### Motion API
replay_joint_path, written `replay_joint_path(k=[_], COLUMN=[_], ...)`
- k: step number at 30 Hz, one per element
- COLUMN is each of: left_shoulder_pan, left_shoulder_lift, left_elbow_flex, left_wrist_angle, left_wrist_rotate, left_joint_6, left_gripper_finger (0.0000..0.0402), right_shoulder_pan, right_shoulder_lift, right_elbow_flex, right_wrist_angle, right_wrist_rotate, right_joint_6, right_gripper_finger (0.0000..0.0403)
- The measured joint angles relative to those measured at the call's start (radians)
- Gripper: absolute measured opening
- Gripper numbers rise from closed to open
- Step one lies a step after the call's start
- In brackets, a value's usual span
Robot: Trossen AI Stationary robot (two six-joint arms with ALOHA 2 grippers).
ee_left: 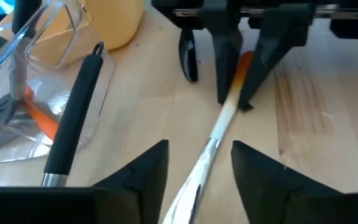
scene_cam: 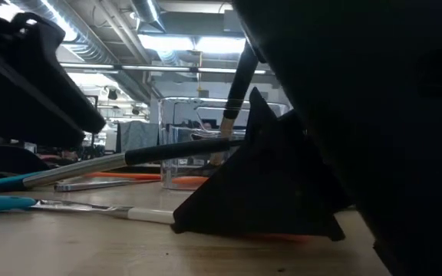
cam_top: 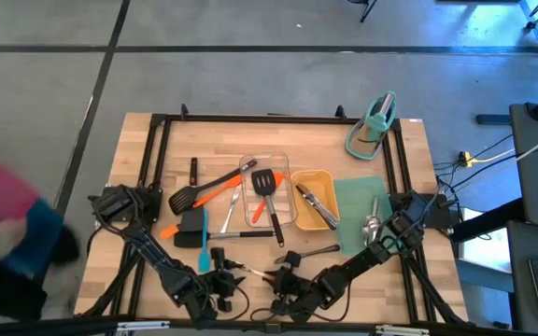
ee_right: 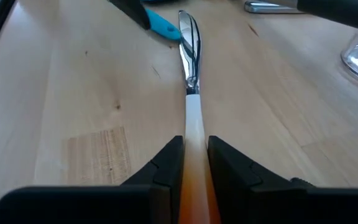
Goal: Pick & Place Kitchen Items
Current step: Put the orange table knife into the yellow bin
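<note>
**Right gripper clamps the knife handle; left gripper stands open around its steel end**

Both arms are folded low at the near edge of the wooden table (cam_top: 138, 140), grippers facing each other over one utensil.

Right gripper (ee_right: 194, 158): fingers narrow, pressed on either side of the white-and-orange handle of a slim utensil (ee_right: 191, 93). The handle runs straight out between the pads; its far end is a flat, shiny steel knife blade, lying on the table top. Just beyond that steel tip lies a blue spatula (ee_right: 160, 25).

Left gripper (ee_left: 194, 171): fingers apart, with clear gaps between each finger and the steel part of the same utensil, which passes between them. No contact visible. From this wrist view the right gripper's fingers (ee_left: 229, 68) show farther off, closed on the orange part of the handle.

Other items, high view:
- Clear tray (cam_top: 283, 163) mid-table, holding a black slotted turner with a black handle (cam_top: 268, 191) and a steel utensil.
- Second black turner with a black handle (cam_top: 199, 193), lying partly over the clear tray's left rim.
- Yellow tray (cam_top: 330, 182) just right of the clear one, holding black-handled tongs (cam_top: 314, 205).
- Green mat (cam_top: 358, 201) right of the yellow tray, with a steel spoon (cam_top: 372, 222) on it.
- Teal stand (cam_top: 374, 126) at the far right corner.
- Long black-handled utensil (ee_left: 73, 118) lying beside the clear tray, near the left gripper.

A person in pink and blue is blurred at the left edge (cam_top: 7, 219).
</note>
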Motion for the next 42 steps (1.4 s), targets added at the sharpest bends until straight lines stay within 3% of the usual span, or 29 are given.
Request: replay_joint_path(k=[4, 11, 20, 25, 32, 42], left_shoulder_pan=[0.013, 0.013, 0.048, 0.084, 0.087, 0.111], left_shoulder_lift=[0.0, 0.0, 0.018, 0.078, 0.115, 0.113], left_elbow_flex=[0.0, 0.0, 0.0, 0.001, 0.002, 0.003], left_wrist_angle=[0.018, 0.074, 0.128, 0.234, 0.303, 0.293], left_wrist_rotate=[0.014, 0.102, 0.149, 0.245, 0.201, 0.281], left_joint_6=[0.018, 0.093, 0.158, 0.211, 0.246, 0.246], left_gripper_finger=[0.0194, 0.0191, 0.0189, 0.0189, 0.0189, 0.0189], right_shoulder_pan=[0.003, 0.006, 0.011, 0.011, 0.01, 0.009], right_shoulder_lift=[0.004, 0.005, 0.007, 0.008, 0.008, -0.012], right_elbow_flex=[0.052, 0.134, 0.147, 0.147, 0.148, 0.146], right_wrist_angle=[-0.077, -0.236, -0.242, -0.241, -0.238, -0.254], right_wrist_rotate=[-0.001, -0.031, -0.006, -0.001, 0.003, 0.022], right_joint_6=[-0.004, -0.008, -0.012, -0.014, -0.023, -0.041], right_gripper_finger=[0.0069, 0.0069, 0.0069, 0.0063, 0.0059, 0.0058])
